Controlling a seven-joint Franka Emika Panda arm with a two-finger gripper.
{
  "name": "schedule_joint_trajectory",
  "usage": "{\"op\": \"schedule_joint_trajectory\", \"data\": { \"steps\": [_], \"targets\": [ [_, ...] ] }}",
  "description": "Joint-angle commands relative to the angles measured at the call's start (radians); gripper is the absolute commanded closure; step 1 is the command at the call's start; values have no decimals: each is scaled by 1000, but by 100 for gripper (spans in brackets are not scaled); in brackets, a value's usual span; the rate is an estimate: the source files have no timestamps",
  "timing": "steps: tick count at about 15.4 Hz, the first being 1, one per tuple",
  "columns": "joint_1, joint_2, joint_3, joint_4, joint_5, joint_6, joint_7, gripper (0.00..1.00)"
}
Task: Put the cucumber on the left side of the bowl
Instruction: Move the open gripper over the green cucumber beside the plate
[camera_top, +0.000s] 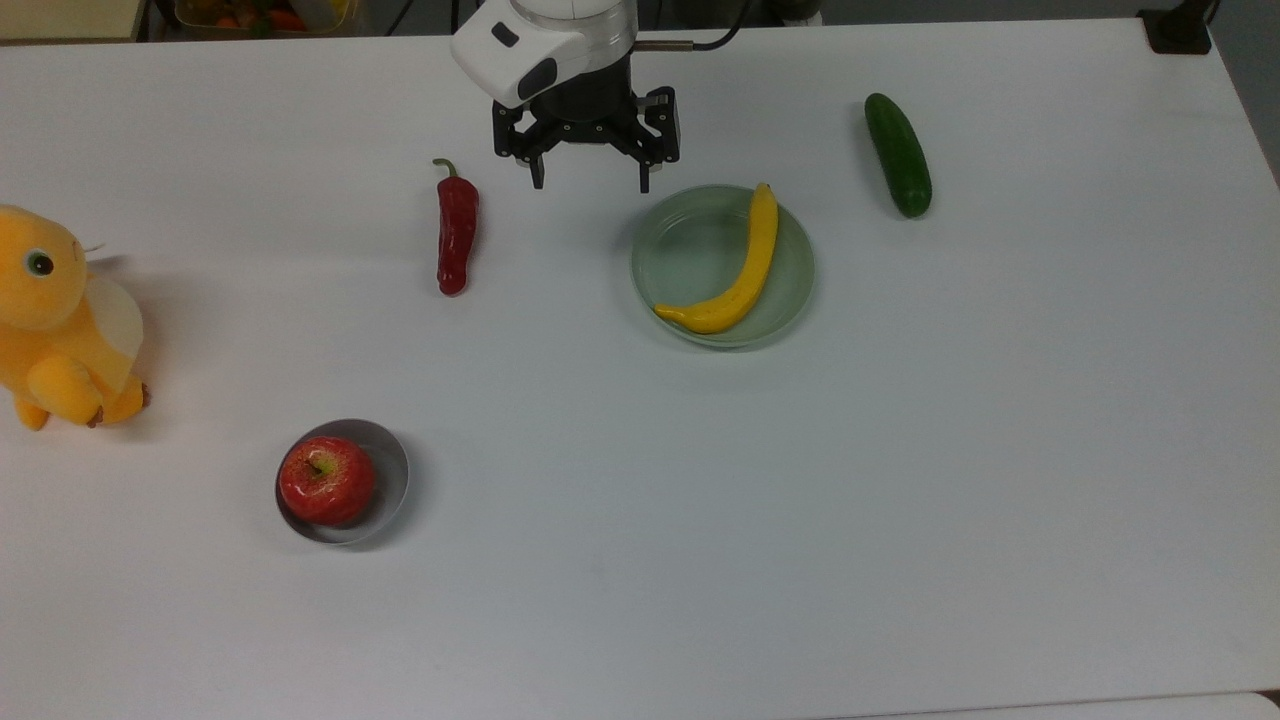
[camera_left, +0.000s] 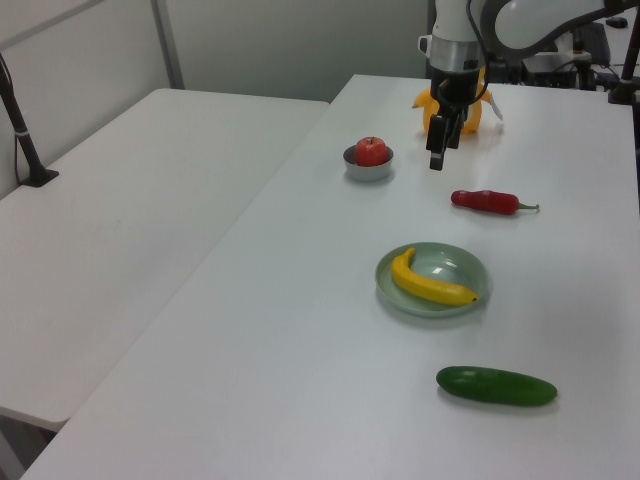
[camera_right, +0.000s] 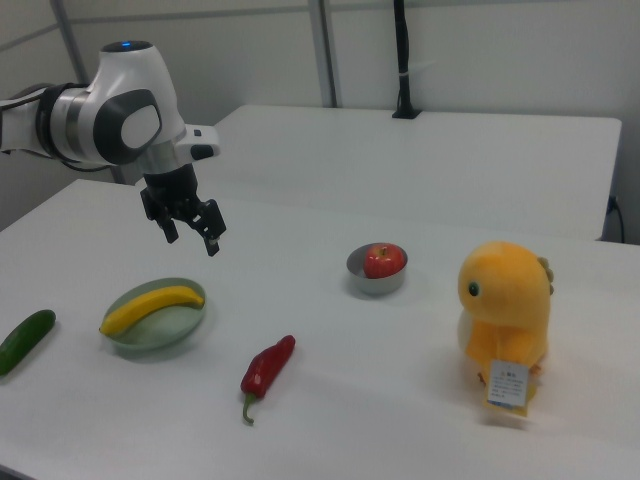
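The dark green cucumber (camera_top: 898, 154) (camera_left: 496, 386) (camera_right: 24, 341) lies flat on the white table at the top view's upper right, apart from everything else. The small grey bowl (camera_top: 393, 465) (camera_left: 368, 172) (camera_right: 376, 281) sits at the top view's lower left with a red apple (camera_top: 327, 480) inside it. My gripper (camera_top: 591, 183) (camera_left: 438, 155) (camera_right: 190, 240) hangs open and empty above the table, between the red chili and the plate, far from both cucumber and bowl.
A pale green plate (camera_top: 690, 250) with a yellow banana (camera_top: 735, 270) sits just below the gripper in the top view. A red chili (camera_top: 457, 230) lies to the top view's left of it. A yellow plush toy (camera_top: 60, 320) stands at the top view's left edge.
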Motion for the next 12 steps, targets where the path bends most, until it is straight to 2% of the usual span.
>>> {"op": "schedule_joint_trajectory", "data": {
  "steps": [1, 12],
  "targets": [
    [-3, -33, -10, -24, -41, -1, -13, 0],
    [14, -32, -4, -27, -30, -1, -7, 0]
  ]
}}
